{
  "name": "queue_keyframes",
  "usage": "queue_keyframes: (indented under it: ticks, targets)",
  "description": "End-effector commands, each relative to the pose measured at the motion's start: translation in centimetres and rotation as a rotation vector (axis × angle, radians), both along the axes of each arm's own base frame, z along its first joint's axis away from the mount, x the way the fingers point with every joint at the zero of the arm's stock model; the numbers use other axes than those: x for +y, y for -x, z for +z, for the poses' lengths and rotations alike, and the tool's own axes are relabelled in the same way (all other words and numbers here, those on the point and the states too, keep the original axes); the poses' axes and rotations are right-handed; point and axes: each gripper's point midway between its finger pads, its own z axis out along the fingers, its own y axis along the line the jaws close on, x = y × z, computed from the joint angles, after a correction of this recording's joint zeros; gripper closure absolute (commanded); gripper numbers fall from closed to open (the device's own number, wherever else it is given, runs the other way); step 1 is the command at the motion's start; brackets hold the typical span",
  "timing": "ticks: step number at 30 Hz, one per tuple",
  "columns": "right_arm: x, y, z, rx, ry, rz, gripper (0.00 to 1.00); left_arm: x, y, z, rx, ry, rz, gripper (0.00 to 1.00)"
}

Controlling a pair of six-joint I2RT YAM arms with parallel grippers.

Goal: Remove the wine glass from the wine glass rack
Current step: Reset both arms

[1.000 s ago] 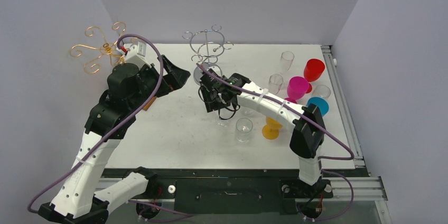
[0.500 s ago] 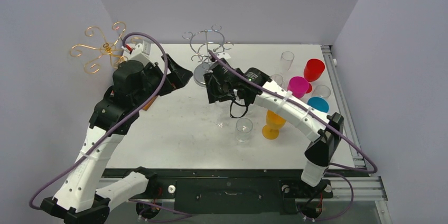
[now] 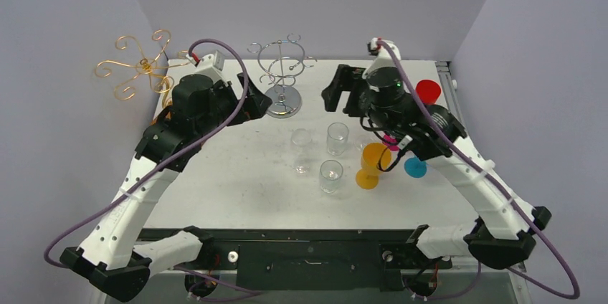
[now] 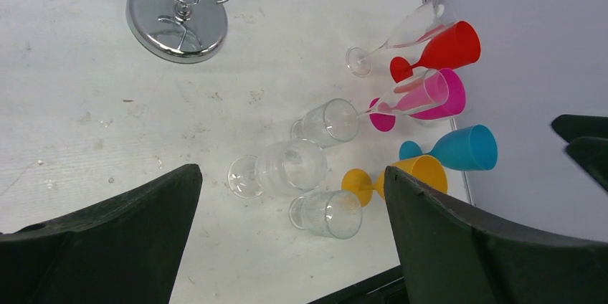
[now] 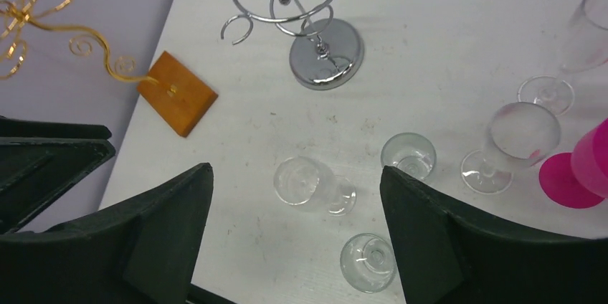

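The silver wire wine glass rack (image 3: 284,67) stands at the back middle of the table, and no glass hangs on it. It also shows in the left wrist view (image 4: 177,17) and the right wrist view (image 5: 324,57). A clear wine glass (image 3: 301,148) stands upright on the table in front of the rack, free of both grippers; it also shows in the wrist views (image 4: 281,168) (image 5: 308,186). My left gripper (image 3: 256,103) is open and empty, left of the rack base. My right gripper (image 3: 340,94) is open and empty, raised right of the rack.
Two short clear glasses (image 3: 337,138) (image 3: 330,175) stand right of the wine glass. An orange goblet (image 3: 371,164), pink, blue and red goblets (image 3: 426,93) and clear flutes (image 5: 518,139) crowd the right side. A gold wire rack (image 3: 140,66) on a wooden base (image 5: 176,93) stands far left.
My right gripper has let go of the clear wine glass, risen and swung back to the right. The glass stays standing on the table. My left arm has shifted slightly right.
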Motion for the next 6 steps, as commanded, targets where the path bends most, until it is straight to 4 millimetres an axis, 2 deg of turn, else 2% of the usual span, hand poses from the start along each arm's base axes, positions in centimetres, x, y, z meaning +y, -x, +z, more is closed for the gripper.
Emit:
queue_keyframes:
  ticks: [1, 2, 3, 6]
  targets:
    - [-3.1, -0.5, 3.3, -0.127, -0.132, -0.117, 0.18, 0.2, -0.5, 1.9, -0.081, -0.064, 0.008, 0.04]
    - [-3.9, -0.4, 4.2, -0.153, -0.162, -0.131, 0.17, 0.1, -0.7, 1.7, -0.083, -0.079, 0.004, 0.04]
    - [-4.2, -0.4, 3.8, -0.154, -0.159, -0.142, 0.17, 0.1, -0.7, 1.6, -0.086, -0.087, 0.006, 0.04]
    - [-5.1, -0.2, 4.5, -0.178, -0.181, -0.161, 0.16, 0.2, -1.0, 1.3, -0.085, -0.102, 0.016, 0.04]
